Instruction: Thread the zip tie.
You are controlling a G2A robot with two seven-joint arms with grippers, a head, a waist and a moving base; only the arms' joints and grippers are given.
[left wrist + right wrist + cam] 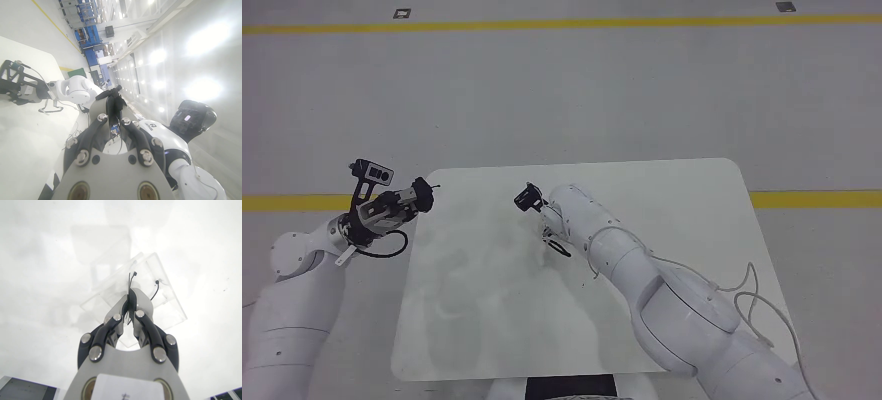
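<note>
Right gripper [130,296] pinches a black zip tie [134,273] above a clear plate [170,306]; left gripper [113,96] is pressed together at the worktop [692,250] edge.

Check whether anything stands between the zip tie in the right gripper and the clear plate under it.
Nothing visible does. The right gripper is shut on the zip tie, its head poking out in front, over the clear plate. A second zip tie lies on that plate, apart from it.
</note>
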